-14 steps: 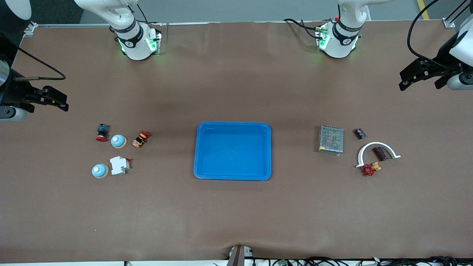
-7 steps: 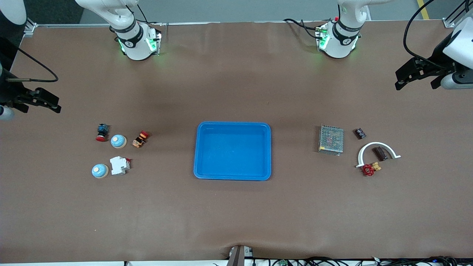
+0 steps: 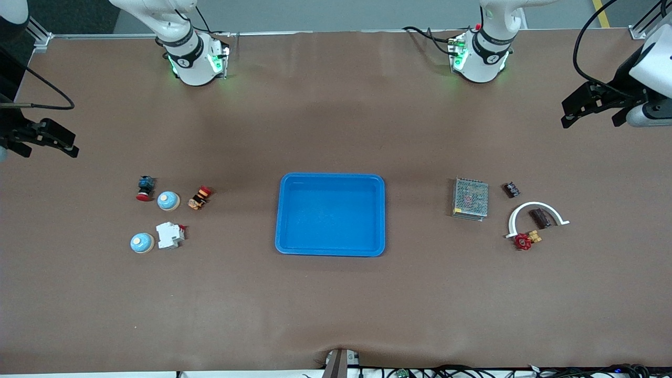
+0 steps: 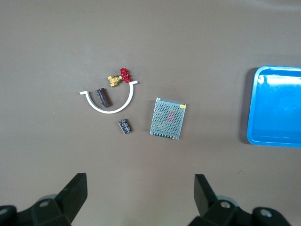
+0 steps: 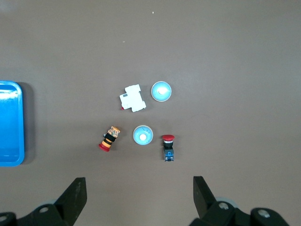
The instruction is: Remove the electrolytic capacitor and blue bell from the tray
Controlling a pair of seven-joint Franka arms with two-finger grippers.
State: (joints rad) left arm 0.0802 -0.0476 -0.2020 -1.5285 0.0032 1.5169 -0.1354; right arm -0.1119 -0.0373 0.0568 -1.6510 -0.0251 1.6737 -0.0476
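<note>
Two light-blue dome bells (image 3: 168,200) (image 3: 142,242) sit among small parts toward the right arm's end of the table; the right wrist view shows these bells (image 5: 143,135) (image 5: 161,91) too. A dark cylindrical capacitor (image 3: 539,218) (image 4: 104,98) lies inside a white arc (image 3: 525,208) toward the left arm's end. My left gripper (image 3: 593,118) (image 4: 139,188) hangs open and empty over bare table near that end's edge. The right gripper (image 3: 47,148) (image 5: 139,188) also hangs open and empty, over the table's edge at its own end. A blue tray (image 3: 331,215) lies empty mid-table.
Beside the bells are a white breaker (image 3: 169,235), a red-capped push button (image 3: 145,188) and an orange-and-red part (image 3: 199,197). Near the capacitor lie a metal mesh box (image 3: 470,198), a small black component (image 3: 511,189) and a red-handled brass valve (image 3: 526,239).
The right gripper has drifted outward toward its end of the table. The left gripper shifted slightly inward, then held still. Nothing on the table has moved.
</note>
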